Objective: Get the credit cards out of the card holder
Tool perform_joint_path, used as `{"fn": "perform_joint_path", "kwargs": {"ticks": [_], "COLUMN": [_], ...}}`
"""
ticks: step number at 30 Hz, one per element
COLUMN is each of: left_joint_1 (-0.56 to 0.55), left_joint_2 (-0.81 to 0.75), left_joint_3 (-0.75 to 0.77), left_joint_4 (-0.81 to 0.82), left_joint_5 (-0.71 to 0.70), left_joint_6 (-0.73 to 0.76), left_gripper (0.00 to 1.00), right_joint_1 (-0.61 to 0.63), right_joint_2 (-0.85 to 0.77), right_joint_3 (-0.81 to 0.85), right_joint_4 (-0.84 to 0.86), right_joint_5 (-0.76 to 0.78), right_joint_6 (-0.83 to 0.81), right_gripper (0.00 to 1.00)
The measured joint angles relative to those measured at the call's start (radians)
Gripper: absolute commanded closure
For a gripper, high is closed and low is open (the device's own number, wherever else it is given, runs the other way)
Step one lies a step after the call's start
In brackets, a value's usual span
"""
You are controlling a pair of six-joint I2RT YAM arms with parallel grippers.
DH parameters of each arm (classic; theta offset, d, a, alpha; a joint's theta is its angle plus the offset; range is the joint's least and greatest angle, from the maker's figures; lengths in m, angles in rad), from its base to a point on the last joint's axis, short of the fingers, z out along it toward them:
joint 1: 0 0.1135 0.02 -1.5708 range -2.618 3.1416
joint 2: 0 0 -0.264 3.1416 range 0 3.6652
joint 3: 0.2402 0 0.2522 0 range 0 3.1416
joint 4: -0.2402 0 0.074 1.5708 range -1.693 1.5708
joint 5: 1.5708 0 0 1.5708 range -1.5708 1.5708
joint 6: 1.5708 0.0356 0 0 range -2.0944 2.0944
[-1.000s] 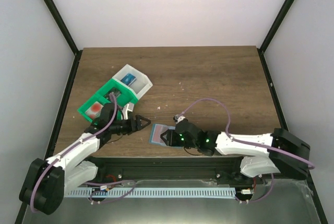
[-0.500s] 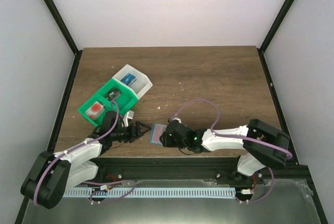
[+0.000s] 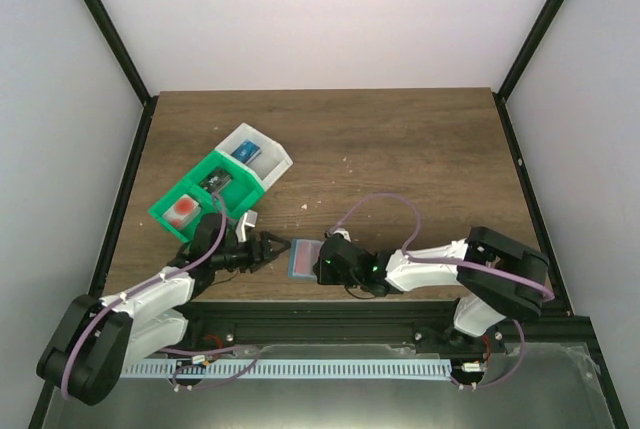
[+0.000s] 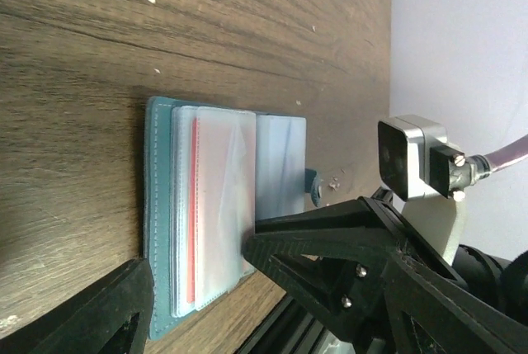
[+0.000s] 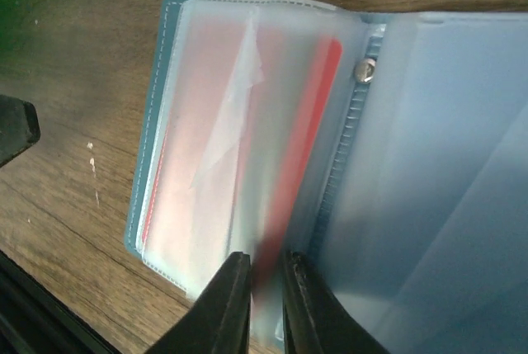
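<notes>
the card holder [image 3: 303, 258] lies open and flat on the wooden counter [image 3: 420, 149], close to the near edge and between the two arms. its teal cover faces down and its clear plastic sleeves [image 5: 223, 131] fan out on top, with a metal snap stud [image 5: 364, 70] at the spine. the credit cards [image 5: 320, 115] are inside the sleeves and show only as red bands and edges through the cloudy plastic

the right claw [image 5: 262, 298] reaches in from the right. it is narrow, its two fingers closing on the near edge of one sleeve where a red card edge runs down between them. whether the grip will get the card itself or only the sleeve around it, i cannot tell. a pale blue flap of the holder stands up on the right of that view and blocks everything behind it

the left claw [image 3: 275, 248] points at the holder's left edge from the other side, spread wide and holding nothing. its tips are just beside the cover; contact is unclear

behind the left arm sits a green-and-white compartment tray [image 3: 262, 181], well apart from the holder. it has a white card with a red spot [image 3: 181, 209] in one green cell and a blue item [image 3: 245, 152] in the white cell
</notes>
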Motion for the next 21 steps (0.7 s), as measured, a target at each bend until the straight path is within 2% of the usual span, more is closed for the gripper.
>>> {"fn": "perform_joint_path", "kwargs": {"ticks": [7, 21], "left_joint_1": [-0.008, -0.097], "left_joint_2": [-0.002, 0.099], "left_joint_3": [-0.001, -0.01], "left_joint_4": [0.05, 0.215], "left_joint_5": [0.026, 0.038], "left_joint_6": [-0.023, -0.098], "left_gripper": [0.21, 0.2], "right_joint_1": [-0.003, -0.004], "right_joint_2": [-0.012, -0.039], "right_joint_3": [-0.042, -0.106], "right_joint_4": [0.056, 0.143], "right_joint_5": [-0.004, -0.041], "right_joint_6": [0.002, -0.01], "right_gripper": [0.97, 0.99]}}
